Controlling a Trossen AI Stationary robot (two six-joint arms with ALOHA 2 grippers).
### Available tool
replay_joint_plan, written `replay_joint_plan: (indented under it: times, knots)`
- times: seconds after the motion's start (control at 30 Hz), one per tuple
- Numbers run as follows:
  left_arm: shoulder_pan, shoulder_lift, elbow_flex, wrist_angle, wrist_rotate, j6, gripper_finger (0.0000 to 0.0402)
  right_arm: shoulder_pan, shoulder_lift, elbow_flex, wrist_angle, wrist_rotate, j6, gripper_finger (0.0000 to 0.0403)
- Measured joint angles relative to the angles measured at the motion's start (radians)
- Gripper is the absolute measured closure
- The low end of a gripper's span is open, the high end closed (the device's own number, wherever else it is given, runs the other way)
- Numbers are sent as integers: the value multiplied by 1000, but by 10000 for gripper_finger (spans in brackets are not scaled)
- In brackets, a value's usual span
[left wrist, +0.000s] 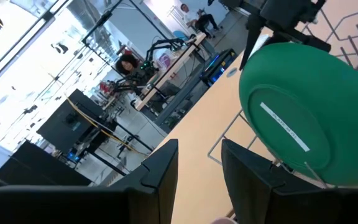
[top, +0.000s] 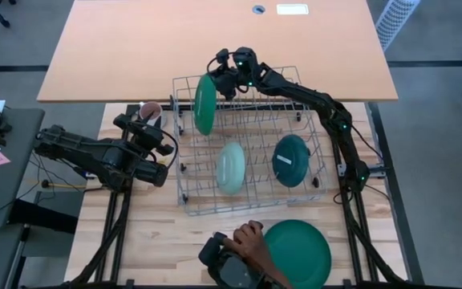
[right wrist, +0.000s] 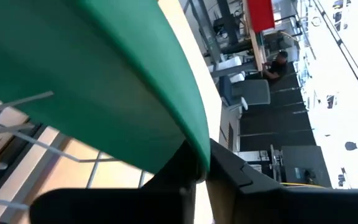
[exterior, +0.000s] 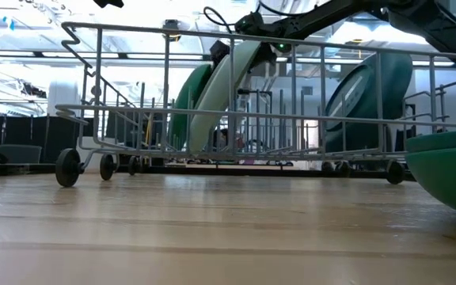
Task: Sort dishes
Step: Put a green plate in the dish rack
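Note:
A wire dish rack (top: pixel 184 144) stands mid-table. At its far left corner a large dark green plate (top: pixel 204 103) stands on edge, with my right gripper (top: pixel 220 82) shut on it. A pale mint plate (top: pixel 231 167) and a dark teal plate (top: pixel 290 160) lean upright between the rack's wires. Another large green plate (top: pixel 297 253) lies flat on the table near the front edge. My left gripper (left wrist: pixel 194 168) waits at the rack's left, level, its fingers apart with nothing between their tips. A pinkish mug (top: pixel 149 111) shows right beside it. My right gripper pinches the green plate's upper rim (right wrist: pixel 197 152) between its two fingers. It comes at the rim from the table's right, nearly level and tipped a little down. The plate stands on edge, its lower rim (left wrist: pixel 328 180) down among the rack's wires.
A person's hand (top: pixel 249 238) and a dark device (top: pixel 227 265) are at the near edge, beside the flat green plate. A brown tabletop (top: pixel 135 48) lies beyond the rack. Free wooden surface (top: pixel 143 233) lies at the near left.

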Motion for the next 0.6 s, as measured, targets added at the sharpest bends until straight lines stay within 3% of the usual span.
replay_joint_plan:
  times: [0.43,0.6]
  knots:
    - [0,0,0,-2,6,1,286,9,-36,-2,-46,-11,7,221]
    - [0,0,0,-3,13,3,286,7,-61,-2,-123,19,8,184]
